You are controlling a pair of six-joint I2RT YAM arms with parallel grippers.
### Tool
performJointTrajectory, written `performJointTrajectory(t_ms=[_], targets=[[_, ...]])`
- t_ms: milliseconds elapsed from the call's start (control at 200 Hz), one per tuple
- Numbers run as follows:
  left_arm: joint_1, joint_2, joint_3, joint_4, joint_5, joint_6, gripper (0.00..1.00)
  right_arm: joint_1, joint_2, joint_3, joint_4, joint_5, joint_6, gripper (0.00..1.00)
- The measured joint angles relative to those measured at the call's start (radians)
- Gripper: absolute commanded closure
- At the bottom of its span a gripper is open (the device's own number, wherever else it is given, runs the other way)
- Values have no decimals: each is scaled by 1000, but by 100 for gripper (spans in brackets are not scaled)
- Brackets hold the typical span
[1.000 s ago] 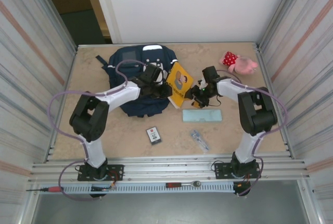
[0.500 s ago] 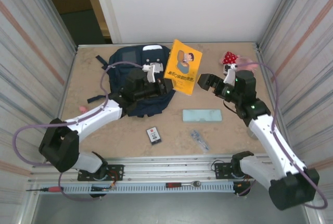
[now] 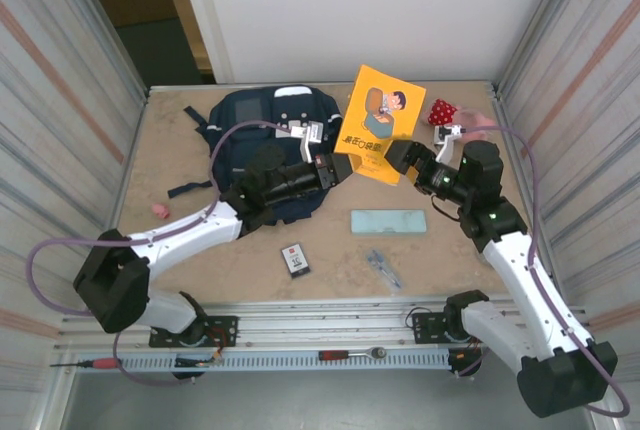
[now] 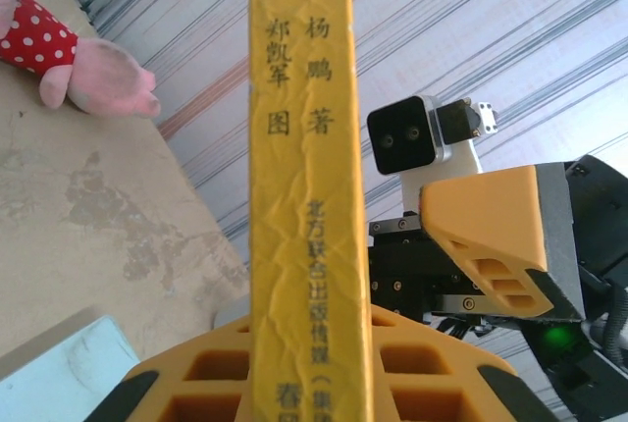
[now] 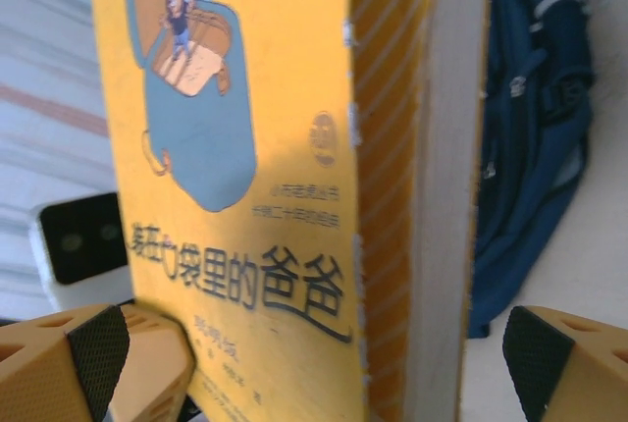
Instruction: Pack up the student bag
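Student bag lies flat — long axis running near-to-far.

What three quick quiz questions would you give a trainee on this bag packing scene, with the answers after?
1. True or false: the yellow book is lying down flat.
2. Which gripper is shut on the book: A left, B right, C neither?
3. Is the book inside the navy backpack yet?
Key: 1 false, it is held up in the air. 2 A: the left gripper clamps it, while the right gripper is open around it. 3 No.
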Motion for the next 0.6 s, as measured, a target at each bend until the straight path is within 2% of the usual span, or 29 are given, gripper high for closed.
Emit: performJointTrajectory(t_ms=[255,336,506,601], targets=[[3,1,-11,97,19,-51,100,-7,51,0,132,-157,55,3],[3,2,-11,121,30,-58,100,-21,53,0,129,-175,58,0],[3,2,-11,127,38,-58,100,-93,53,-10,109,-183,82,1],[3,2,-11,127,38,-58,100,-100,58,-17,126,-212,97,1]])
